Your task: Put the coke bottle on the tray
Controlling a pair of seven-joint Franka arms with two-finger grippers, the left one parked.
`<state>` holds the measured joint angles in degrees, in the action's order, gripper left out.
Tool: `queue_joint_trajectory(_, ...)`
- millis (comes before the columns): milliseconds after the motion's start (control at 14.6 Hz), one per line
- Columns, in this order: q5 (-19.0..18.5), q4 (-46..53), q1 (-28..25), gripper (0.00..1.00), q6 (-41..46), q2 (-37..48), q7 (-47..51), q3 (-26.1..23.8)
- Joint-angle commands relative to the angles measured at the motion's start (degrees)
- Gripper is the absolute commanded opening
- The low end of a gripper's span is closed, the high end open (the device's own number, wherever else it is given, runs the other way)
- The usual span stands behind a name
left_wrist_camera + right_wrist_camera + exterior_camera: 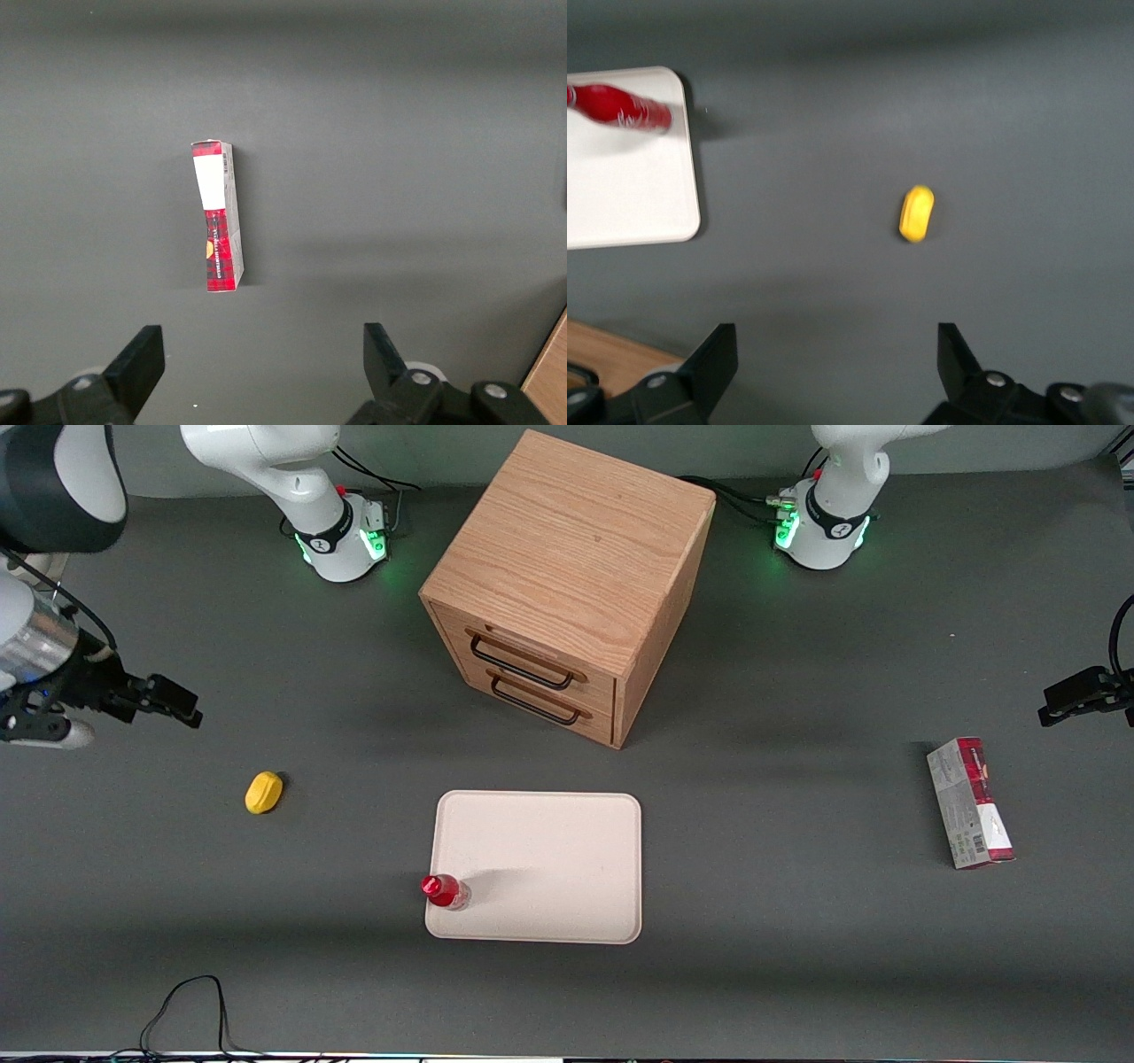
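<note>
Coke bottle (445, 891), small red plastic w/ red cap & white script, is standing upright on the flat cream rectangular tray (549, 859), right at the corner nearest the front camera toward the working arm's end, base just inside the low rim. Right gripper (837, 372) is hanging well apart, high over bare grey table near the small yellow rounded lump (264, 792), fingers spread & holding nothing. Risk, imo: bottle is sitting so near the edge that any nudge to the tray could be tipping it off.

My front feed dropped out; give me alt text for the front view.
The coke bottle stands upright on the tray, at its corner nearest the camera. The open gripper hovers away from it, above the table near a yellow object.
</note>
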<state>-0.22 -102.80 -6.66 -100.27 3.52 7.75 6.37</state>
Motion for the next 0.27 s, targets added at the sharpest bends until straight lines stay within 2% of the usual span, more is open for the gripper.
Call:
queue_joint_trajectory(0,1.3,-1.3,-0.7,1.0,2.2,2.0,-1.6,1.3)
queue_joint_trajectory(206,1.3,-0.9,-0.7,1.0,2.7,2.5,-1.5,1.4)
